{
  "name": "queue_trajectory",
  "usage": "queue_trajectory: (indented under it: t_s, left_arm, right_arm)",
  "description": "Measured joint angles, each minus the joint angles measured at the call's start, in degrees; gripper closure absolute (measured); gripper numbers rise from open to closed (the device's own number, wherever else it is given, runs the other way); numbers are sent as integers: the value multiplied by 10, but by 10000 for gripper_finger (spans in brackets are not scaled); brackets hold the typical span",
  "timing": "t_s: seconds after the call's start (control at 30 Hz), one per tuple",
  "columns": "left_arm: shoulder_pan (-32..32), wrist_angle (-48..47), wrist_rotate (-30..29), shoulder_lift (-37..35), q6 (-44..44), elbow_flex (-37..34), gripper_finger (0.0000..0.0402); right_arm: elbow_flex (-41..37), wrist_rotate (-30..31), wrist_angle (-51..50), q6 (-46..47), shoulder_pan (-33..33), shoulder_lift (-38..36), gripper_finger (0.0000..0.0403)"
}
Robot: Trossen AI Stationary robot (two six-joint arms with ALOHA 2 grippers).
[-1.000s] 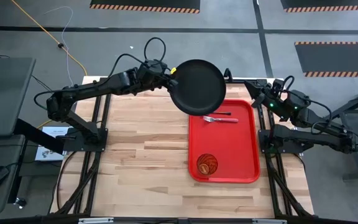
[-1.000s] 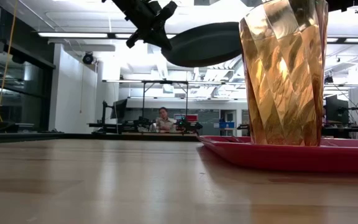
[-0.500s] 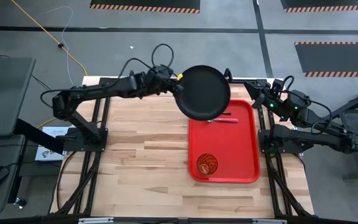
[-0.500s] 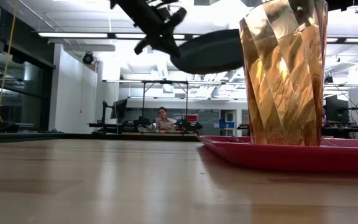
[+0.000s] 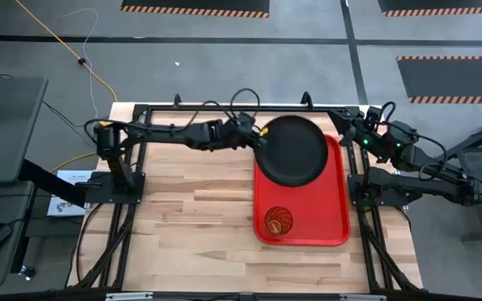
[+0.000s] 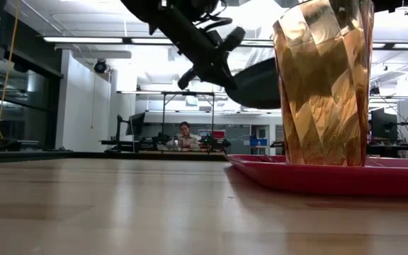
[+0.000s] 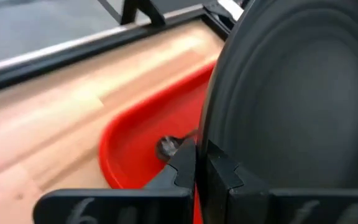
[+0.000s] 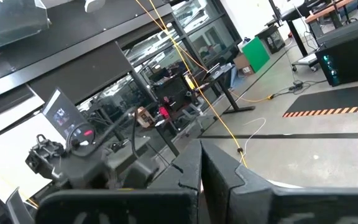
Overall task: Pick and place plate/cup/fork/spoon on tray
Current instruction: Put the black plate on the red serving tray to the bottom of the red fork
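The left tool (image 5: pixel 259 139) is clamped on the rim of the plate (image 5: pixel 294 150), which hangs just beyond it over the far half of the tray (image 5: pixel 329 230), clear of the worktop (image 5: pixel 191 209). The cup (image 5: pixel 278 221) stands on the tray's near end, well apart from the tool. The right tool (image 8: pixel 199 163), fingers together, waits off the worktop's far right corner.

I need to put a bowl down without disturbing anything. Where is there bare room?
The wooden table left of the tray is bare. On the tray, only the near right part, beside the cup, and a strip between the plate, held by the left gripper, and the cup are free. The tray's far end is crowded.
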Motion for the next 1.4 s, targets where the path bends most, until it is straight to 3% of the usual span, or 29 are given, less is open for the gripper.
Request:
queue_trajectory:
  t_s: [0.27,0.5,1.1,1.27,1.4]
  left_arm:
    - [-21,0,-7,24,-16,0,401]
    - [-29,0,-56,24,-26,0,401]
    - [-29,4,-74,27,-55,0,401]
    - [-27,31,-74,37,-95,0,401]
    - [-24,79,-32,68,-126,1,401]
  right_arm:
    - [0,0,0,-8,0,0,403]
    - [0,0,0,-10,0,0,403]
    - [0,0,0,-4,0,4,403]
    - [0,-1,0,-2,0,16,403]
    - [0,-3,0,-2,0,26,403]
